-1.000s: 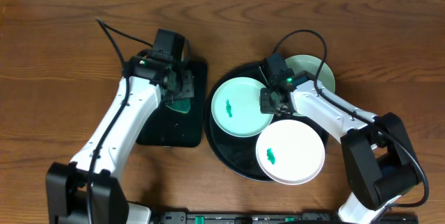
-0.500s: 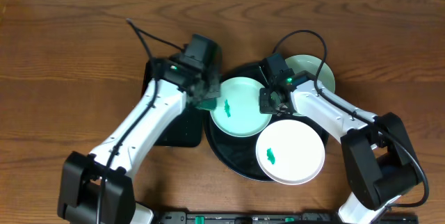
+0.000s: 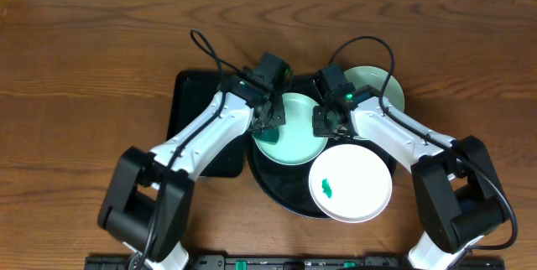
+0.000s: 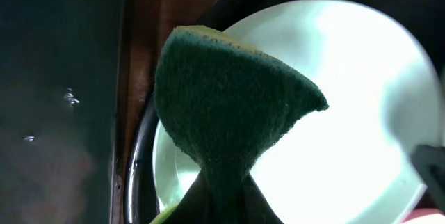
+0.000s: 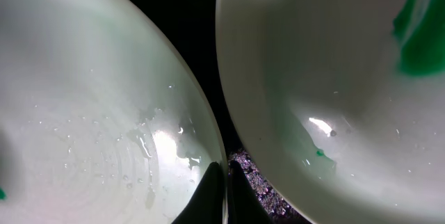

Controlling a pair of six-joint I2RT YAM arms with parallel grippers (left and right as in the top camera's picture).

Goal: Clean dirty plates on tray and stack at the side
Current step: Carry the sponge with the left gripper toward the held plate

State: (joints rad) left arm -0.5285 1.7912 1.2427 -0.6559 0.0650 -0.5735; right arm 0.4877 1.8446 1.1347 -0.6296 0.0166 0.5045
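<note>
Your left arm has swung across from the small rectangular dark green tray [image 3: 189,115] to the large round glossy black tray [image 3: 281,184], bringing its sponge along; your right arm has kept its place.

Nearest you, on the black tray's near-right rim, sits the round white plate [image 3: 350,183] with a green smear on its left part. Further in, on the tray's left half, lies a pale mint-green round plate [image 3: 295,136]. Your left gripper [image 3: 270,123] is above that plate's left side, clamped tight on the dark green scouring sponge [image 4: 229,106]; you cannot tell whether the sponge touches the plate. Your right gripper [image 5: 221,182] is at the same plate's right rim with its fingers fully together, and you cannot tell whether the rim is pinched. Farthest, at the tray's far-right edge, rests the second mint-green plate [image 3: 382,85], partly behind your right arm.
</note>
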